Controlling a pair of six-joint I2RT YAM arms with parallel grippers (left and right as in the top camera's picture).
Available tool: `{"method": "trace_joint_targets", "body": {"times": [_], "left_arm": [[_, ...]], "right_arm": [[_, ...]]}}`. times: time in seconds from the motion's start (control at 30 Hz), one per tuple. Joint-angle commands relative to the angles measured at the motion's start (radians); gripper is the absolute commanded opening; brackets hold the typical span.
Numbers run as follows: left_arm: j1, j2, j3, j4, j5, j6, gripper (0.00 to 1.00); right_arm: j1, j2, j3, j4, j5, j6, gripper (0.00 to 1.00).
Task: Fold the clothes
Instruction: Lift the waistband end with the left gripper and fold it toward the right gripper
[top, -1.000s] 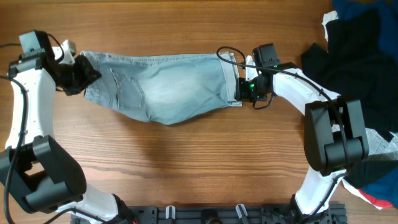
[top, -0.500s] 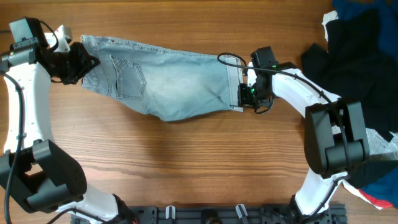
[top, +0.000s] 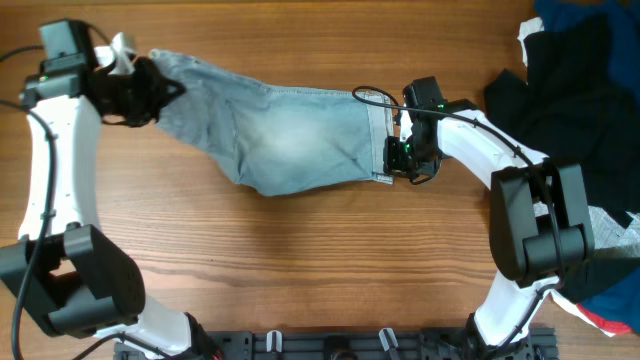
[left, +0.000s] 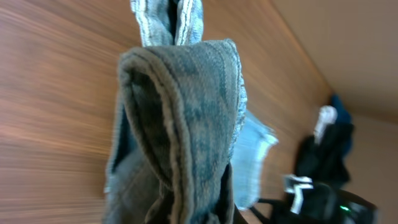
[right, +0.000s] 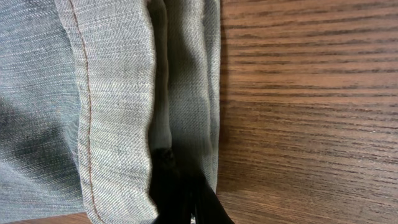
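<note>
Overhead, the jeans (top: 290, 140) stretch between claws — left claw (top: 150, 85) gripping one end, right claw (top: 392, 152) the other.

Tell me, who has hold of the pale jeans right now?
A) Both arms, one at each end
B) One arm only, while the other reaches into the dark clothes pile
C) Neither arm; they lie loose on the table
A: the left gripper pinches one end of the jeans and the right gripper is closed on the opposite edge, so the denim spans between the two.
</note>
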Motion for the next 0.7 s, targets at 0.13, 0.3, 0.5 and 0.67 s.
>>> {"method": "trace_joint_targets", "body": {"times": [0.13,0.3,0.5,0.67], "left_arm": [[-0.19,-0.019,0.035,0.071,0.116,-0.174,0.04],[-0.307,-0.018,0.035,0.097,0.107,-0.262,0.04],[-0.433,-0.016,0.034,0.112,-0.029,-0.283,0.04],[-0.531,-0.011,0.034,0.112,-0.185,-0.314,0.04]], "right_arm": [[0.002,0.041,-0.047,-0.034,0.104,0.008,0.04],[0.002,0.041,-0.047,-0.031,0.103,0.008,0.04],[0.002,0.041,-0.047,-0.032,0.103,0.007,0.04],[0.002,0.04,-0.047,-0.032,0.096,0.004,0.04]]}}
